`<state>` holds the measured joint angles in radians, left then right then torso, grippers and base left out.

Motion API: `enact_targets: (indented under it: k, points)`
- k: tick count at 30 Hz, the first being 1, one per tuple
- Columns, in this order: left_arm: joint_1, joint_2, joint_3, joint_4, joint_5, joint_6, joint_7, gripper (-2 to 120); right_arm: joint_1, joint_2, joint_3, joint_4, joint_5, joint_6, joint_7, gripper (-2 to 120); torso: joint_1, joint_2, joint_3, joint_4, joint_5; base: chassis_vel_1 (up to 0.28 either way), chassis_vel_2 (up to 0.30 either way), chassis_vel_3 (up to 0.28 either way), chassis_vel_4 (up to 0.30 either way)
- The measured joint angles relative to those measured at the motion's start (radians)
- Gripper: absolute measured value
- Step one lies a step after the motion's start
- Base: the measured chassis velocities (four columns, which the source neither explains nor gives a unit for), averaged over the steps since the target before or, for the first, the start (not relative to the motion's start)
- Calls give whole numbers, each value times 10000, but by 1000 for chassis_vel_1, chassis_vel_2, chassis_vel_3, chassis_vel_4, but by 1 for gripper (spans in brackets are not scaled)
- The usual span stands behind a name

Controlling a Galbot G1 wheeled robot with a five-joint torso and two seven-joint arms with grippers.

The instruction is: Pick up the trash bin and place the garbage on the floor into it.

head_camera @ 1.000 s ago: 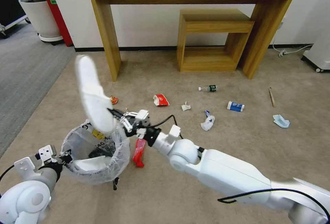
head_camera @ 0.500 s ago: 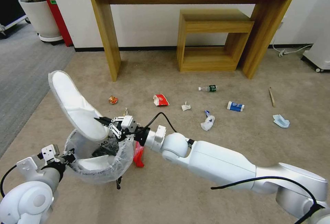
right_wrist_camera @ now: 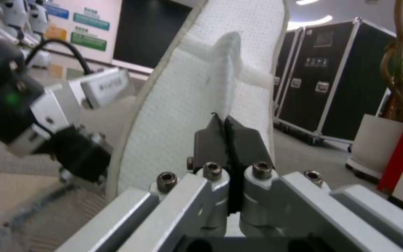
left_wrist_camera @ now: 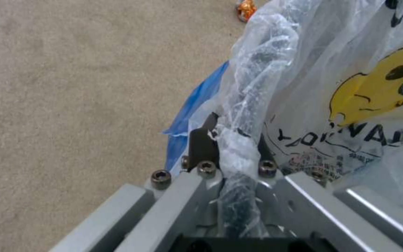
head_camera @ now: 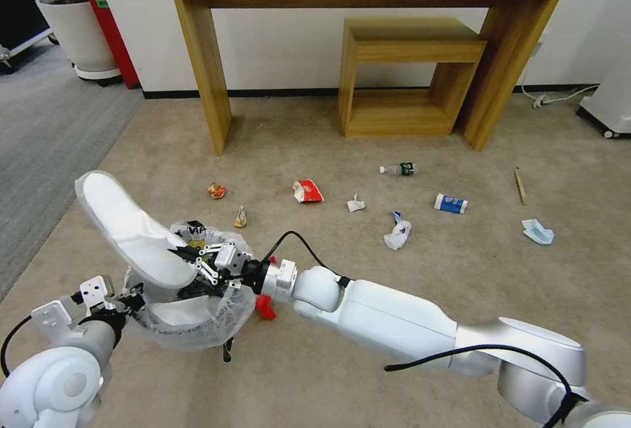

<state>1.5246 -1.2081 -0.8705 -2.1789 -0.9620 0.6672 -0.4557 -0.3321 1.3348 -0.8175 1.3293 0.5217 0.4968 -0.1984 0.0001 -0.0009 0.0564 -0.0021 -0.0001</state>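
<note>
white slipper (head_camera: 128, 231) hanging half over the trash bin (head_camera: 190, 323), not yet inside

the right gripper (head_camera: 192, 258) is pinching the slipper's heel end with jaws closed, right above the bin mouth; the slipper's long axis is slanting up and away to the robot's left, past the rim. the left gripper (left_wrist_camera: 229, 147) is clamping the bin's bagged rim, holding it just off the beige floor (head_camera: 407, 296). other garbage (head_camera: 307, 190) is lying well apart ahead.
</note>
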Motion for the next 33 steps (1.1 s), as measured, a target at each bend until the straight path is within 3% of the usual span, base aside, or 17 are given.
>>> enact_targets:
  k: [12, 22, 27, 33]
  points:
    - [65, 7, -55, -79, -45, -41, 30, 1, -64, 137, -52, -612, -492, 25, 19, 0, 0, 0, 0, 1, 0, 0, 0, 0, 0]
    - [61, 12, -38, -80, -48, -49, 30, 1, -248, -179, -22, -325, -565, -145, 95, 39, -1, 0, 0, 0, 1, 0, 0, 0, 0]
    - [65, 5, -36, -85, -45, -52, 30, 1, -259, -190, 5, -271, -567, -174, 128, 50, -1, 0, 0, 0, 1, 0, 0, 0, 0]
    - [41, 41, -54, -69, -77, -64, 24, 1, -255, -295, -32, 52, -476, -503, 236, 77, 0, 0, 0, 0, 2, 0, 0, 0, 0]
